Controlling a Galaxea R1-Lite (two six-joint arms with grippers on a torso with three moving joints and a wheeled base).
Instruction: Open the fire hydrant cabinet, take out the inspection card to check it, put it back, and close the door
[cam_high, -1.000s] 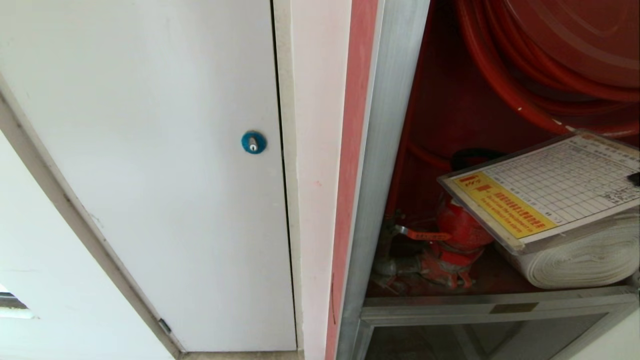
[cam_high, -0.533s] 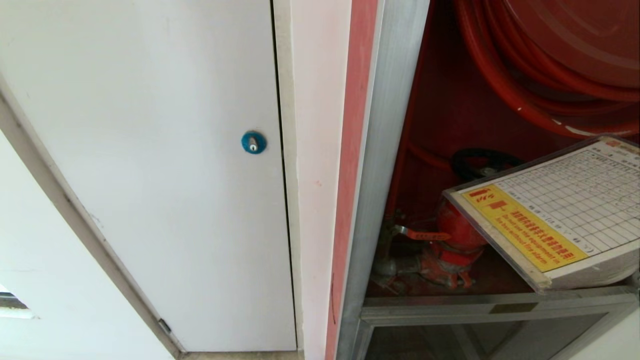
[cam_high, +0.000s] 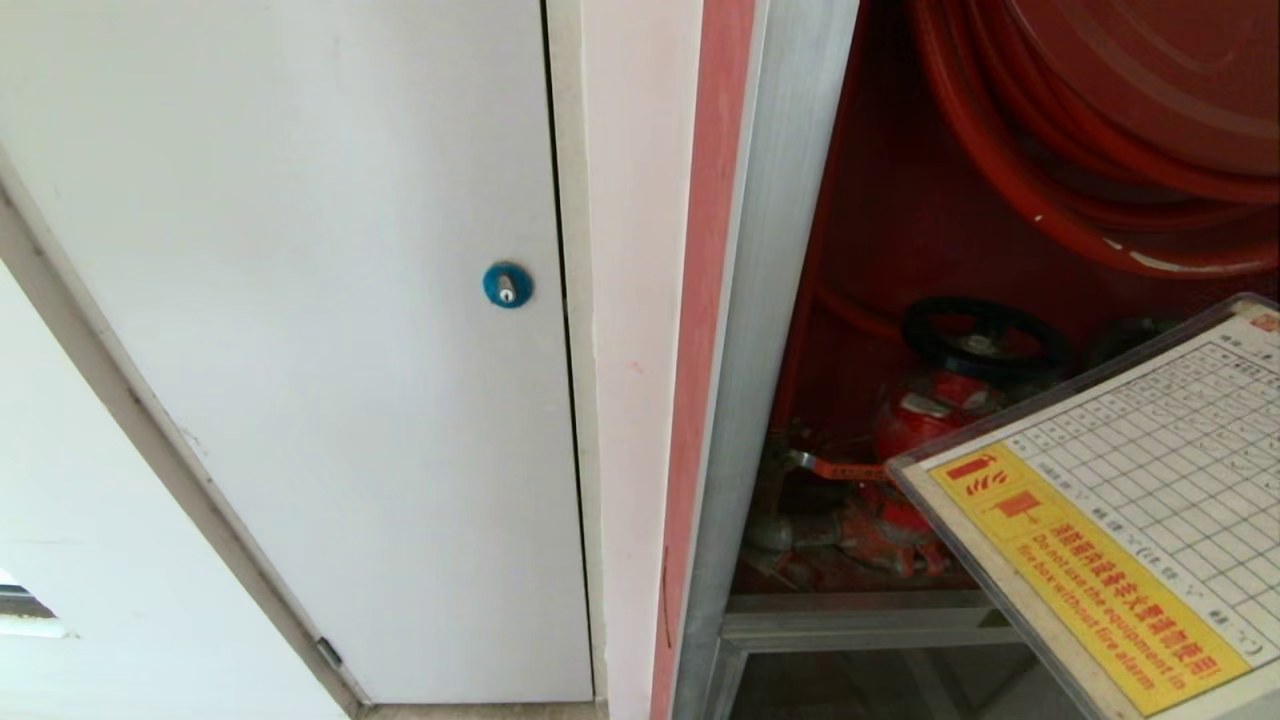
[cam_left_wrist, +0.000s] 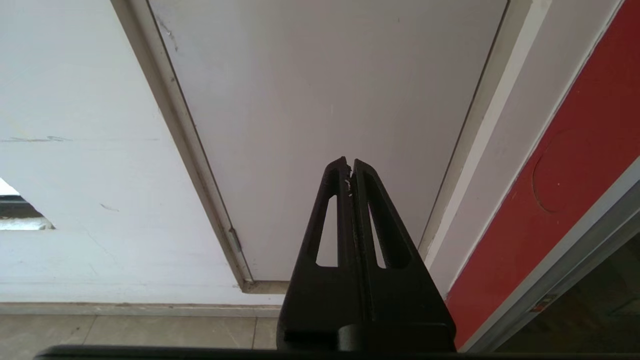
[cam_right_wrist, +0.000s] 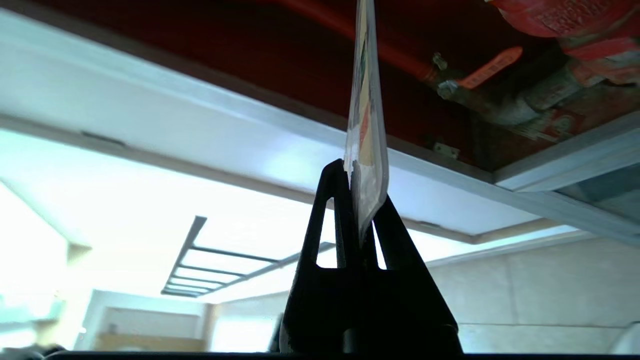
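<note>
The right hand (cam_right_wrist: 356, 170) is clamped on one edge of the inspection card (cam_right_wrist: 367, 125), which shows edge-on between its fingers in the right wrist view. In the head view the inspection card (cam_high: 1130, 520) is tilted at the lower right, in front of the open fire hydrant cabinet (cam_high: 780, 300), its yellow strip nearest the camera. Behind it sit the red valve (cam_high: 930, 410) with a black handwheel (cam_high: 985, 335) and the hose reel (cam_high: 1100, 130) above; whether the card touches anything inside is hard to judge. The left hand (cam_left_wrist: 349, 167) hangs closed and empty before the white panel (cam_left_wrist: 325, 100) with its blue lock (cam_high: 507, 285)
</note>
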